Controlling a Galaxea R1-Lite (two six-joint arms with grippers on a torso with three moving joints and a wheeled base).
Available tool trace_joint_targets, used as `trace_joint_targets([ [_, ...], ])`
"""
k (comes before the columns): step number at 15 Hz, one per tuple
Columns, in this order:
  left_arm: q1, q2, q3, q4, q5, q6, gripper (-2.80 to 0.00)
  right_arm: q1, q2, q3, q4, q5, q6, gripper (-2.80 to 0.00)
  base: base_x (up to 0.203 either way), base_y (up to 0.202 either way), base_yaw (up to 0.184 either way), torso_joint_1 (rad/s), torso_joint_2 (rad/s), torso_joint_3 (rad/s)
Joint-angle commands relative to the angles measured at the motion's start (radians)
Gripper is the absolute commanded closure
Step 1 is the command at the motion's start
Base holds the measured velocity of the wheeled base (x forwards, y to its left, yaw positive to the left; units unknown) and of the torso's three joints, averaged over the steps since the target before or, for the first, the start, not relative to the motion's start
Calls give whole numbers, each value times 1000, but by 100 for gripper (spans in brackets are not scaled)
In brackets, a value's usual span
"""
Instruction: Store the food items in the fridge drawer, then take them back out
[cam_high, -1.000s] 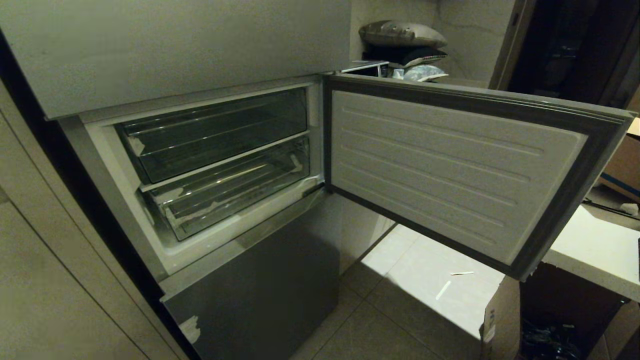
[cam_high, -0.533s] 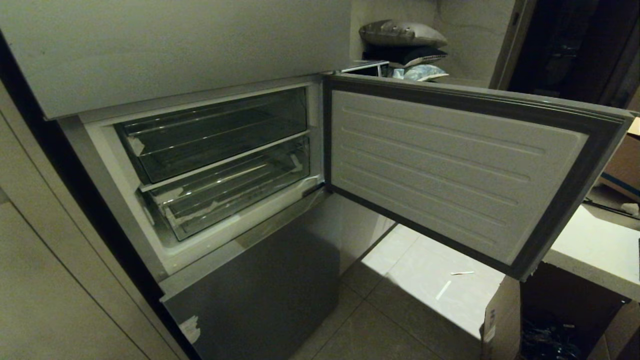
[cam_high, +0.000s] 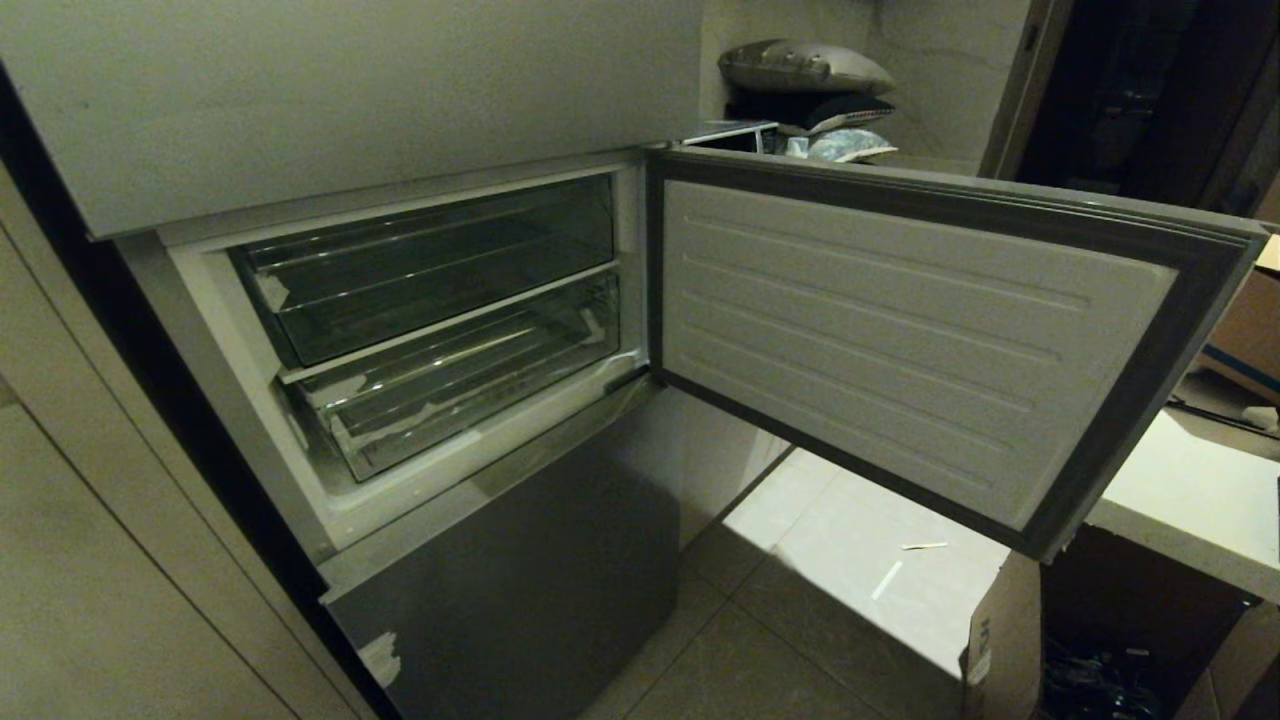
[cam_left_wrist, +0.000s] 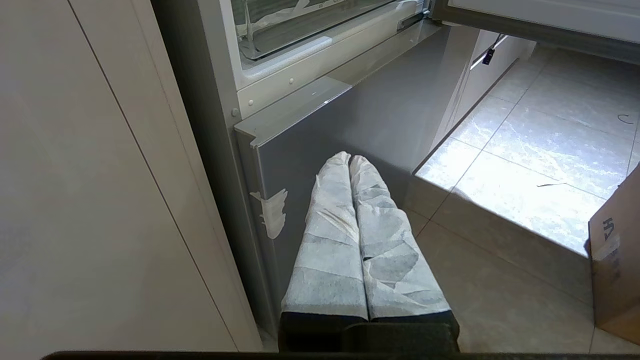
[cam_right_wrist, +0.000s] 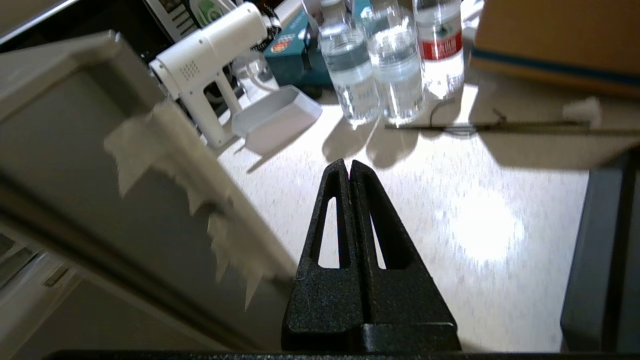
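The fridge's middle door (cam_high: 900, 330) stands swung open to the right. Inside are two stacked clear plastic bins, both pushed in. The deeper upper one is the fridge drawer (cam_high: 430, 270), and below it sits a shallower clear tray (cam_high: 470, 385). No food items show in any view. My left gripper (cam_left_wrist: 350, 159), its fingers wrapped in white tape, is shut and empty, low in front of the grey steel lower door (cam_left_wrist: 360, 115). My right gripper (cam_right_wrist: 348, 165) is shut and empty above a white countertop (cam_right_wrist: 450, 210), beside the open door's edge (cam_right_wrist: 75, 150). Neither arm shows in the head view.
On the countertop stand three water bottles (cam_right_wrist: 395, 60), a white spray gun (cam_right_wrist: 210, 55), a small white tub (cam_right_wrist: 275, 117) and a cardboard box (cam_right_wrist: 550, 35). Another cardboard box (cam_high: 1000, 640) stands on the tiled floor under the open door. A beige cabinet wall (cam_high: 120, 560) flanks the fridge's left.
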Motion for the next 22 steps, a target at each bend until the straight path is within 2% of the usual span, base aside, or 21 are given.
trace_joint_targets([
  [1, 0, 0, 0, 0, 0, 0, 0, 8, 71, -18, -59, 6, -9, 0, 0, 0, 0, 0, 0, 0],
  [5, 0, 0, 0, 0, 0, 0, 0, 39, 108, -25, -77, 73, -11, 0, 0, 0, 0, 0, 0, 0],
  [11, 0, 0, 0, 0, 0, 0, 0, 40, 167, -40, -221, 74, -11, 0, 0, 0, 0, 0, 0, 0],
  [16, 0, 0, 0, 0, 0, 0, 0, 57, 163, -35, -221, 78, -11, 0, 0, 0, 0, 0, 0, 0],
  [22, 0, 0, 0, 0, 0, 0, 0, 76, 154, -13, -217, 122, -12, 0, 0, 0, 0, 0, 0, 0],
])
